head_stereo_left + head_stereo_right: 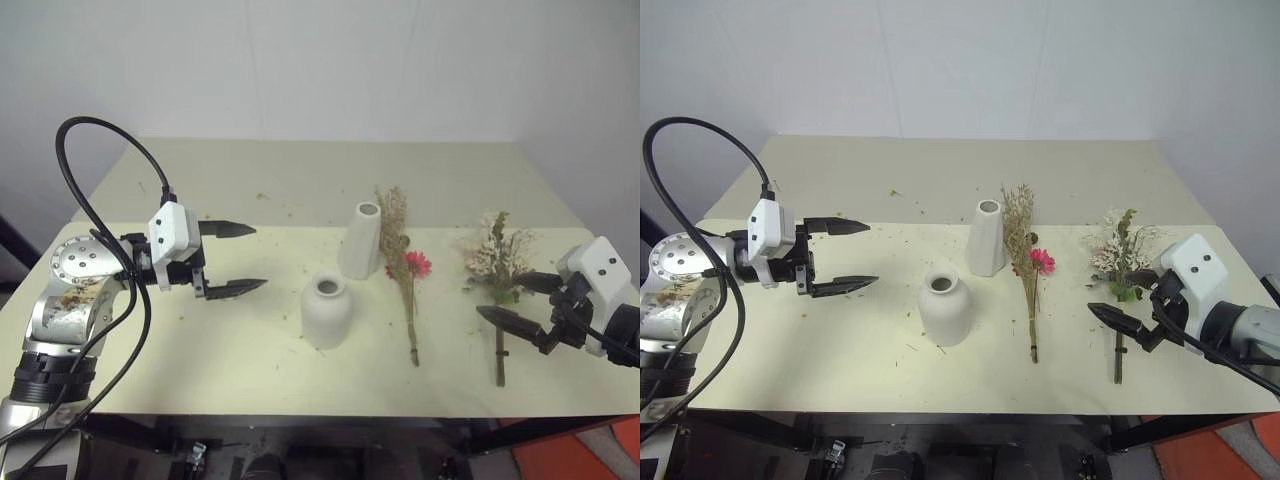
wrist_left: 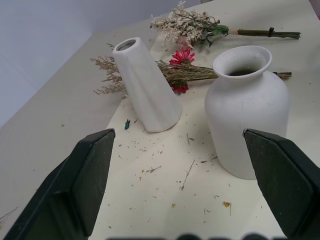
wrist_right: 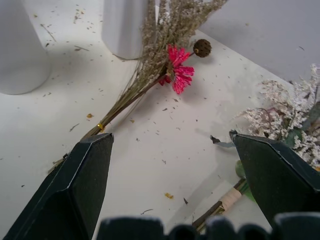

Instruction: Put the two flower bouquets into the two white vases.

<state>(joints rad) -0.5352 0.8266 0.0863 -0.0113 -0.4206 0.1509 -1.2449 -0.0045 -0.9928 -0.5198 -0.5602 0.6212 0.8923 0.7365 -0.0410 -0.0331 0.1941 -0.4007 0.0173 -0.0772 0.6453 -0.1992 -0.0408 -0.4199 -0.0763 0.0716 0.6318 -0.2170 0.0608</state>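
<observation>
hidden: fuller bouquet (image 3: pixel 292 120) cut by frame edge | its stem behind right tool (image 3: pixel 172 200)

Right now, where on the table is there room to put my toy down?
The far half of the table behind the tall vase is bare, as is the near patch between the left gripper and the round vase. It gets crowded from the vases rightward: the grass bunch, the fuller bouquet and the right gripper sit close together.

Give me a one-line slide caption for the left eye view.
Both bouquets lie flat on the table beside two empty white vases, open grippers flanking.
</observation>
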